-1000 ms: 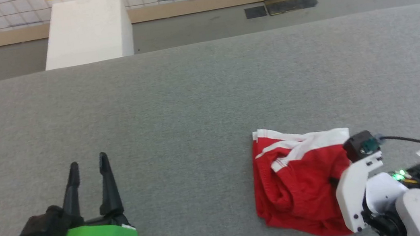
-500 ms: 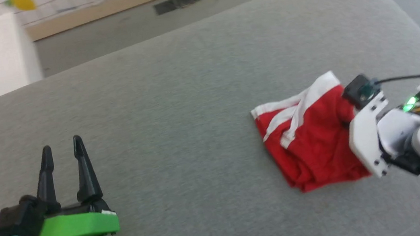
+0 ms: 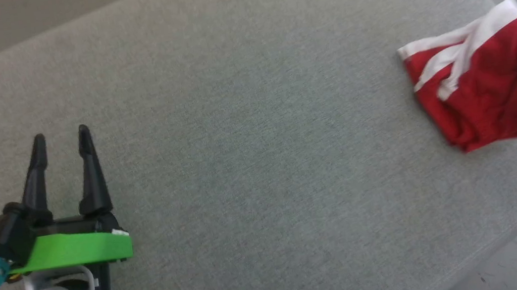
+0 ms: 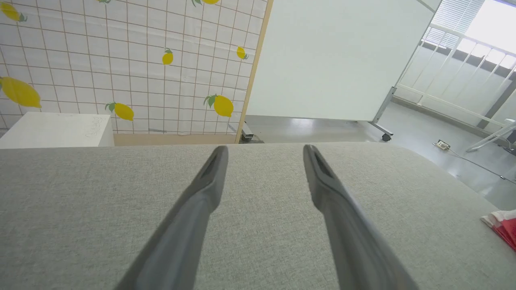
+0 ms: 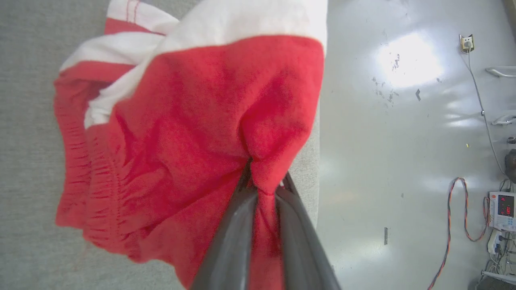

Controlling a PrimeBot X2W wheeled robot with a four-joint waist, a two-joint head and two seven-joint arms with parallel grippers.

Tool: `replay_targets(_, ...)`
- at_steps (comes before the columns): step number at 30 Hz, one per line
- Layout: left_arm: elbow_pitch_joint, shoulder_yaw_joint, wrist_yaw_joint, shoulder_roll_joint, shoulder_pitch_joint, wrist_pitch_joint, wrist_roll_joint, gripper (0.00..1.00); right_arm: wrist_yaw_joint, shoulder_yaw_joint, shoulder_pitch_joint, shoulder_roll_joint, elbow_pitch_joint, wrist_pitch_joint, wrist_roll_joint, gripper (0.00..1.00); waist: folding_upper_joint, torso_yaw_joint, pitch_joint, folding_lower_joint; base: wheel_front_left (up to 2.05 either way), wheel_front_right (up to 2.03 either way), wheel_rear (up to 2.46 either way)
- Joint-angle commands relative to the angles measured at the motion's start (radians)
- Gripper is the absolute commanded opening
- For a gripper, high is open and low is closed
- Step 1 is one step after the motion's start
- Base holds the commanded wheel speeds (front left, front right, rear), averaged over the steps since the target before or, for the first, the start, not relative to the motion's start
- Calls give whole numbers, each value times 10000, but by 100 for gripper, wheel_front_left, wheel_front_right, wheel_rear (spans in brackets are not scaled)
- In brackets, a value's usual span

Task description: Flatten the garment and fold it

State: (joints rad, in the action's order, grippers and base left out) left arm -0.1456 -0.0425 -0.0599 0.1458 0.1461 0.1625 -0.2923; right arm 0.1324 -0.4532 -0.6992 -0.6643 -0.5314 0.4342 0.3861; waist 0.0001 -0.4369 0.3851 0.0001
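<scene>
The garment [image 3: 475, 86] sits at about 3 o'clock in the head view, folded over itself hard against the right edge of the grey table [image 3: 254, 115]; its white stripes run toward 1 o'clock, its red body sags toward 5 o'clock. The right gripper [image 5: 264, 183] has its fingers pinched nearly together on a ridge of the red cloth, which rises to them in a peak. The left gripper [image 3: 60, 135] hangs at 8 o'clock, well apart from the cloth, fingers spread wide and holding nothing. I judge the task nearly done; the cloth is already folded into a compact packet, which the right gripper is moving to the right. Left to do, it seems: set the packet down at the right side of the table and let go.
</scene>
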Motion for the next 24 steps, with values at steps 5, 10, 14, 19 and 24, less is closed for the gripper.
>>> replay_targets(5, -595, -190, 197, 317, 154, -306, 66, 100, -17, 910, -769, -186, -1024, -649, -320, 0, -1, 751, 1650, -1, 0, 0, 0)
replay_targets(10, -915, -154, 224, 419, 234, -493, 84, 100, -17, 1934, -1198, -16, -2074, -1013, -704, 0, -1, 1024, 1981, -1, 0, 0, 0)
replay_targets(14, -1057, -151, 259, 474, 275, -574, 80, 100, -17, 2868, -1455, 176, -2943, -1037, -1322, 100, -1, 1146, 2058, -1, 0, 0, 0)
replay_targets(19, -994, -121, 299, 461, 225, -505, 67, 100, -17, 4127, -1721, 499, -3575, -1380, -2126, 100, -1, 1292, 1775, -1, 0, 0, 0)
replay_targets(24, -681, 30, 293, 260, 150, -188, -16, 100, -17, 5308, -1869, 670, -3487, -2377, -2530, 100, -1, 1540, 1087, -1, 0, 0, 0)
